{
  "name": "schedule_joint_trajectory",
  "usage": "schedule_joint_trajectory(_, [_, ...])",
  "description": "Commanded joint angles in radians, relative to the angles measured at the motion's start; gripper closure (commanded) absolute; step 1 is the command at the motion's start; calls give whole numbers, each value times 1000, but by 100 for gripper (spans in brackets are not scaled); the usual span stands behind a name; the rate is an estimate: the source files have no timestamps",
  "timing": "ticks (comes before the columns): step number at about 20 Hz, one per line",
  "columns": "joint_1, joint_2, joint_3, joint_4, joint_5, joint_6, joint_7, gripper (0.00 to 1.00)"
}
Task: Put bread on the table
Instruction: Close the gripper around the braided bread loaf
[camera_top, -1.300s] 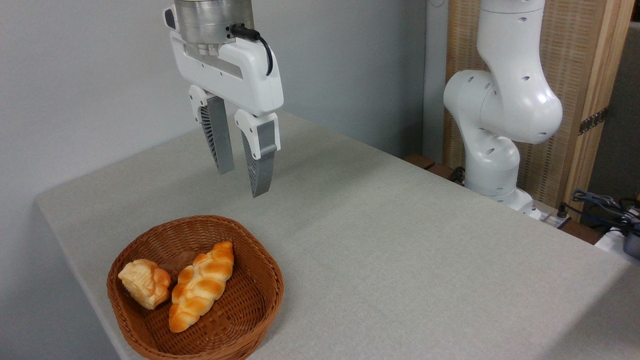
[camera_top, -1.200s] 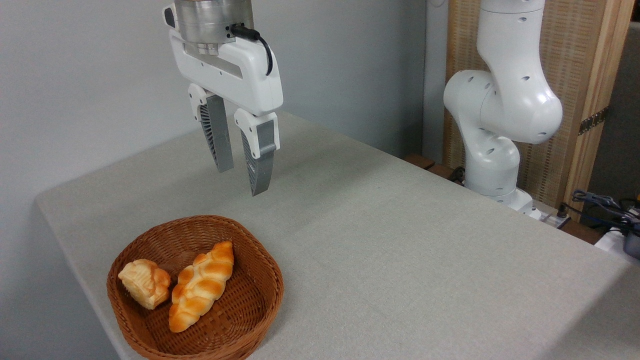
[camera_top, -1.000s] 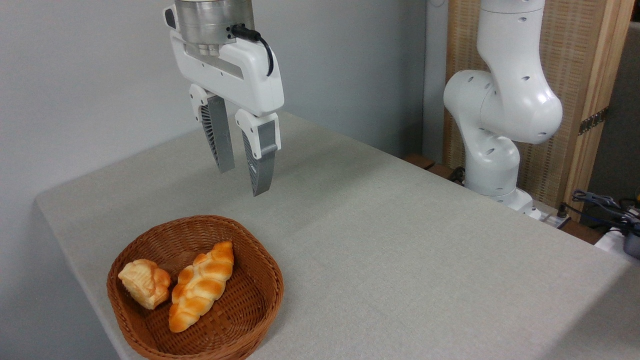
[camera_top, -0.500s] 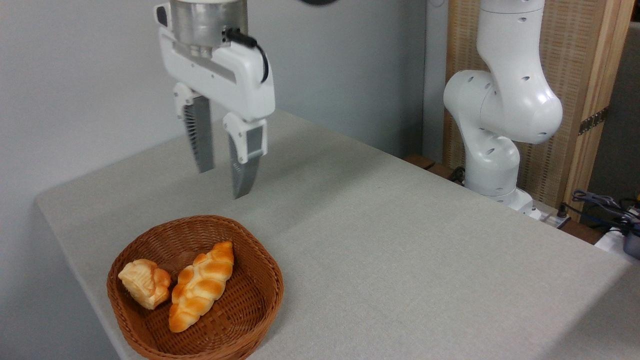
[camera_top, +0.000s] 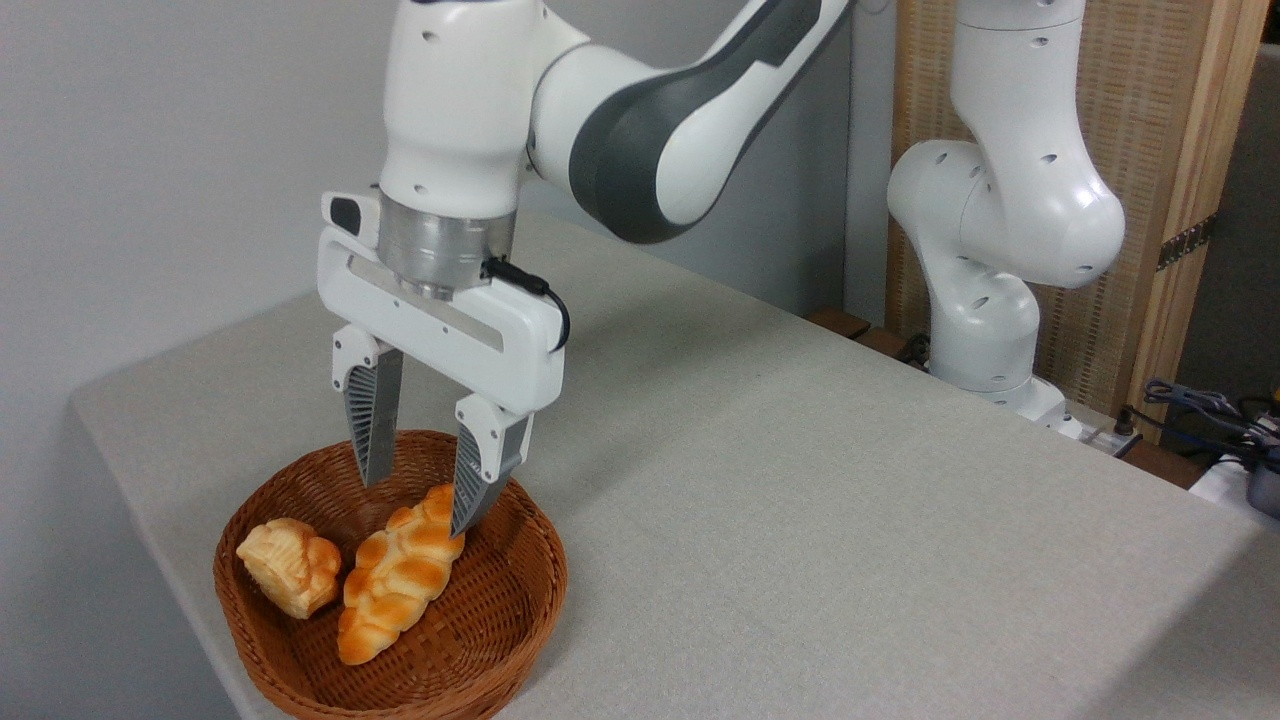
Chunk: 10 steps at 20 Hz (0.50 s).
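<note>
The bread (camera_top: 400, 575), a long glossy golden-orange braided loaf, lies slantwise in a round brown wicker basket (camera_top: 520, 600) at the table's front left. My gripper (camera_top: 415, 505) hangs open just above the loaf's upper end, fingers pointing down inside the basket's rim. The right finger's tip overlaps the loaf's top end; I cannot tell whether it touches. Nothing is held between the fingers. The table (camera_top: 780, 500) is covered in plain light grey-beige cloth.
A shorter, paler chunky roll (camera_top: 288, 565) lies in the basket left of the loaf. The arm's white base (camera_top: 990, 300) stands at the table's far right edge, with cables (camera_top: 1200, 405) beyond. A grey wall rises behind the table.
The gripper has dropped from well above the table down into the basket, shifting slightly left, and its fingers have stayed wide open. The loaf and the roll have not moved.
</note>
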Motion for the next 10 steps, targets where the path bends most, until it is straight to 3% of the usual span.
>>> schedule_joint_trajectory(1, [-9,6,-5,-34,-90,95,-26,0])
schedule_joint_trajectory(6, [-10,64,-34,-37,-94,143,-15,0])
schedule_joint_trajectory(10, [-10,84,-45,-37,-36,152,-12,0])
